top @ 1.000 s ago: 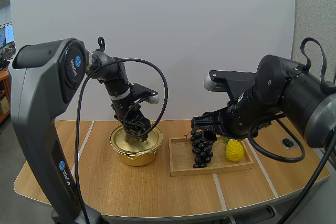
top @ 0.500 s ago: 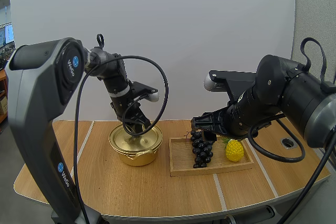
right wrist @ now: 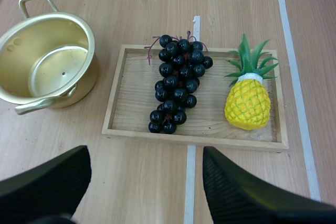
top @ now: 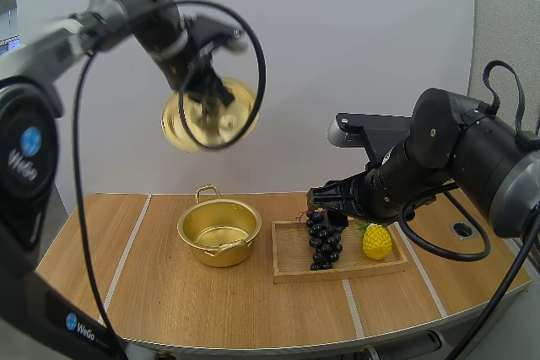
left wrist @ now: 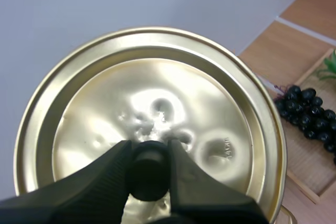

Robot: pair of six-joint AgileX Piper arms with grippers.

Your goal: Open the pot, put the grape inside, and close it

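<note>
The left gripper [top: 208, 94] is clenching the black knob [left wrist: 149, 174] of the gold lid [top: 211, 117], both fingers pressing on the knob's sides. It is holding the lid high over the table [top: 169, 301], well above the pot [top: 219, 232] and tilted steeply, with its knob side facing the front of the table. The pot is standing open and upright on the table, just beside the wooden tray [top: 291, 252], with one loop handle pointing to the back of the table and the other to the front.

The bunch of black grapes [top: 323, 240] is lying on the tray at the end nearer the pot. Its long axis is running front to back, with the stem end at the tray's far rim and the narrow tip pointing to the near rim. A yellow toy pineapple [top: 376, 242] is lying beside it, apart from it, with its leaves pointing to the back.

The right gripper [top: 327, 201] is hovering above the grapes with its jaws spread wide and nothing between them; the wrist view is looking down between them at the tray [right wrist: 210, 124] and the grapes [right wrist: 177, 85]
</note>
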